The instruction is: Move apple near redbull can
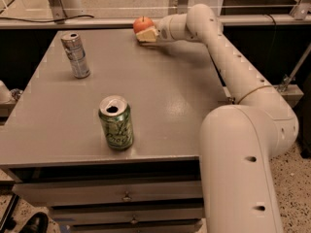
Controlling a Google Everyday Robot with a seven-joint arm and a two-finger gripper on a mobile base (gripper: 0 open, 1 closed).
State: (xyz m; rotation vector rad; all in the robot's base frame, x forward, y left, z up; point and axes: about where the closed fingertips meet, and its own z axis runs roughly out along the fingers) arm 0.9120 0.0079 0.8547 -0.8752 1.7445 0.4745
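The apple (142, 23) is small, round and red-orange, at the far edge of the grey table (160, 101). My gripper (145, 32) reaches in from the right and is shut on the apple, with a pale finger (148, 35) under its near side. The apple is still on the table top. The redbull can (76, 55), slim and silver with bluish markings, stands upright at the far left of the table, well to the left of the apple and gripper.
A wider green can (116, 123) with an open top stands upright near the table's front edge. My arm (228, 57) spans the right side of the table. Drawers (126, 196) sit below the front edge. A rail (97, 22) runs behind the table.
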